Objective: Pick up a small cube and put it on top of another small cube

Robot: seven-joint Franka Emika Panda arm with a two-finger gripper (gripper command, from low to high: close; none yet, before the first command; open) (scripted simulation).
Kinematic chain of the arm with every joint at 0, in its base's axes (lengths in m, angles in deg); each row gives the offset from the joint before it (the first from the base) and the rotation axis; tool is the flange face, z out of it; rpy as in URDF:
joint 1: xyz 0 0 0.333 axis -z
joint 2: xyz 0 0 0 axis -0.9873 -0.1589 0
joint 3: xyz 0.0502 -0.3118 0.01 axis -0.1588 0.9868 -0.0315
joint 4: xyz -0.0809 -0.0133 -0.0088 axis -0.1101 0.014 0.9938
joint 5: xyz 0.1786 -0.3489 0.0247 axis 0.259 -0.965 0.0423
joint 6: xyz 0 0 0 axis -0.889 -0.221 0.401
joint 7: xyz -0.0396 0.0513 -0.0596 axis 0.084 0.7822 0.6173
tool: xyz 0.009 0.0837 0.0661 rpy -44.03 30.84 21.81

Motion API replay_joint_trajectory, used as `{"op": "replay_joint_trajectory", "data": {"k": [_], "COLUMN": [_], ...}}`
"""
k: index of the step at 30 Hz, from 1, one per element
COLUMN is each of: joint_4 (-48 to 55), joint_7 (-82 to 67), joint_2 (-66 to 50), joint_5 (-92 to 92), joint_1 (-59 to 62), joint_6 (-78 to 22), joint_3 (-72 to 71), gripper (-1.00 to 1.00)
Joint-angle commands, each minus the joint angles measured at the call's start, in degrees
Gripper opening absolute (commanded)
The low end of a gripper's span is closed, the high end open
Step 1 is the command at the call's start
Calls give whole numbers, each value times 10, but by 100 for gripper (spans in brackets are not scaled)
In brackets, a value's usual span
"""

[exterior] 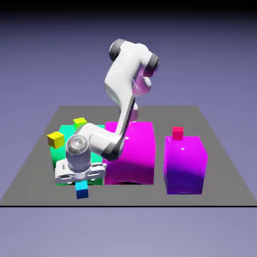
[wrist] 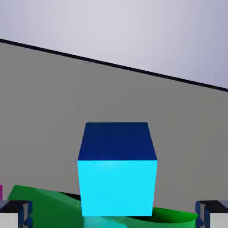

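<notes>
From the exterior view I see my pincer [exterior: 81, 181] hanging low over the near part of the grey worktop [exterior: 221, 165], with the small cube [exterior: 82, 190] directly beneath it; whether the fingers touch it I cannot tell from here. The hand view settles more: the small cube [wrist: 116, 178] sits large between the two grey fingertips [wrist: 15, 213], which stand wide apart at the bottom corners with clear gaps on both sides (so the pincer is spread, gripping nothing). That view also shows the cube's cyan face and dark blue face, plus a green curve [wrist: 40, 202] at the bottom edge and a sliver of magenta at the left edge. More appears outside: another small cube [exterior: 55, 139] sits on the green block [exterior: 61, 155] just behind the pincer, with a lime-yellow cube [exterior: 79, 122] further back; a big magenta block [exterior: 135, 150] stands beside the arm, and a purple block [exterior: 185, 165] carrying a tiny red cube [exterior: 177, 132] stands well apart. The backdrop is plain blue-violet.
</notes>
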Motion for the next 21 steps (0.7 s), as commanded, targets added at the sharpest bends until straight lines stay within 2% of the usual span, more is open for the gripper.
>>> {"op": "replay_joint_trajectory", "data": {"k": [1,3,4,9,21], "joint_4": [-9,-21,-21,14,83], "joint_7": [-4,-9,-9,6,32], "joint_2": [-16,-36,-36,31,276], "joint_5": [9,20,20,-19,-178], "joint_1": [7,16,16,-1,95], "joint_6": [25,56,56,-41,-303], "joint_3": [-9,-20,-20,11,45], "gripper": [0,0,-100,-100,-100]}}
